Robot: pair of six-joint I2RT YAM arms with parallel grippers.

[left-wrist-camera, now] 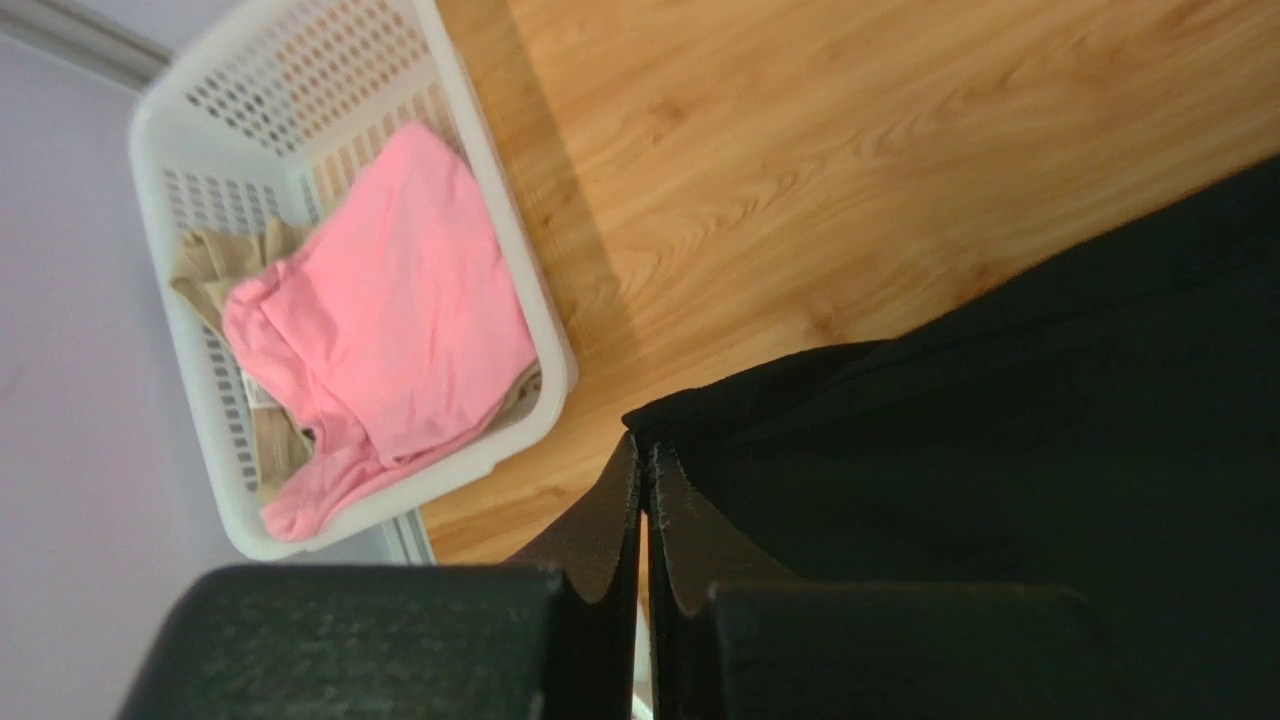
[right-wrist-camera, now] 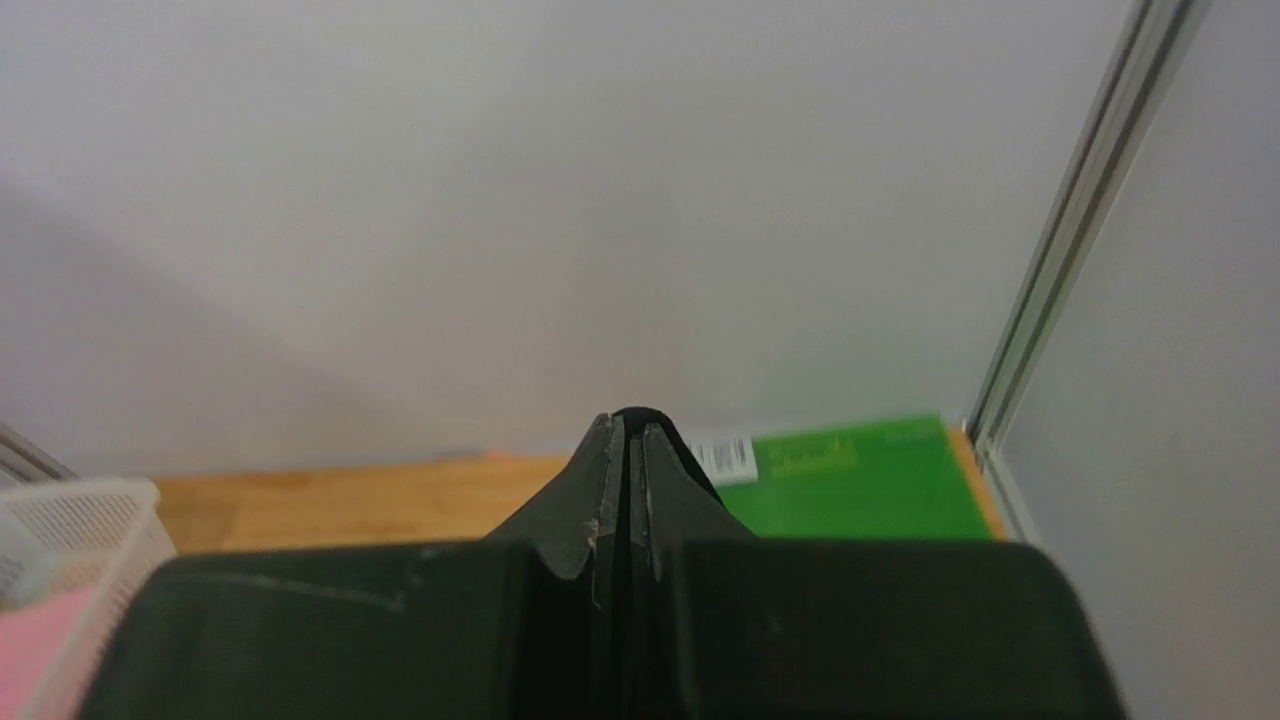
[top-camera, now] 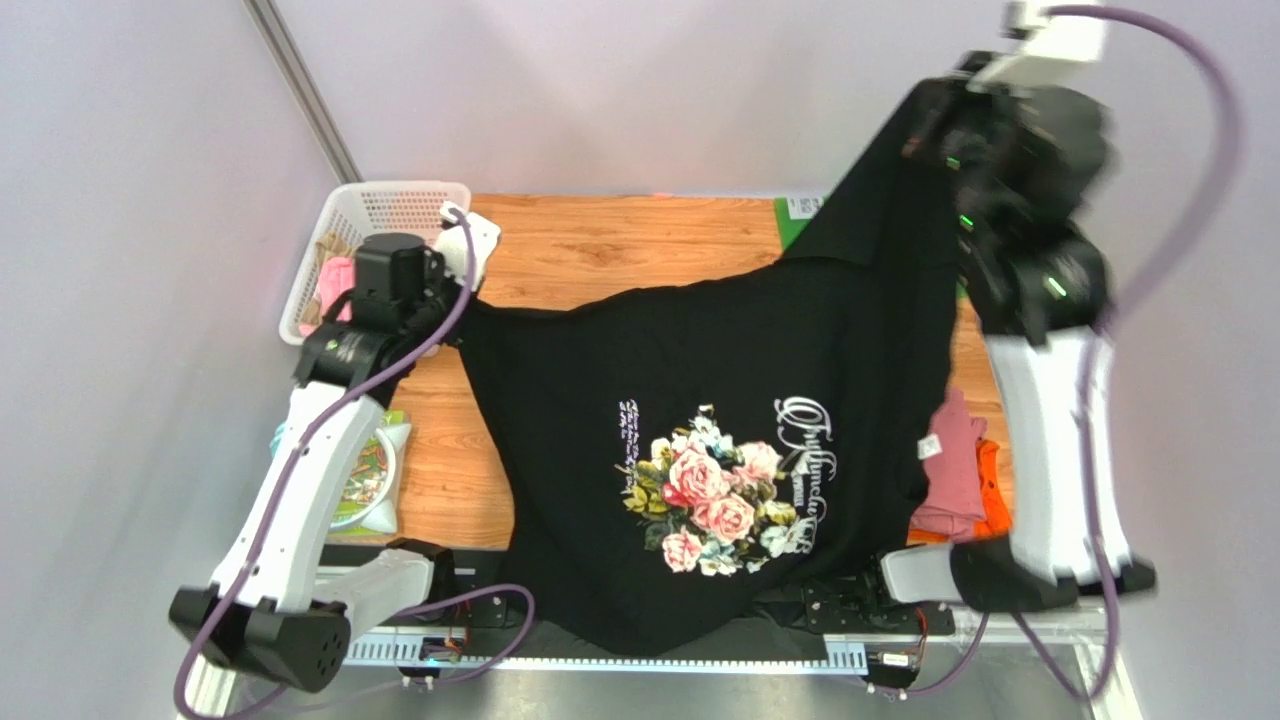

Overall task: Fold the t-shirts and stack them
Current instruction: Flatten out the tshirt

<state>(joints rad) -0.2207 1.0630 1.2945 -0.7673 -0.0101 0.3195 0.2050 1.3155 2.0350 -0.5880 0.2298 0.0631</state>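
Black cloth fills the middle of the top view, where the black t-shirt [top-camera: 706, 405] hangs spread between both arms with its floral print facing the camera and its lower edge reaching the arm bases at the bottom of the frame. At left centre, the left gripper [left-wrist-camera: 643, 477] has its jaws pressed together on a corner of that shirt, above the wooden table [top-camera: 631, 248]. At upper right, the right gripper [right-wrist-camera: 631, 450] is raised high, also clamped tight, with a sliver of black fabric showing at its tips. A dusty-pink t-shirt [top-camera: 950, 465] and an orange t-shirt [top-camera: 993, 483] lie bunched together at the right edge. The white basket [left-wrist-camera: 549, 360] at upper left holds pink cloth [left-wrist-camera: 391, 300]. A green mat [right-wrist-camera: 857, 480] lies at the table's far right corner.
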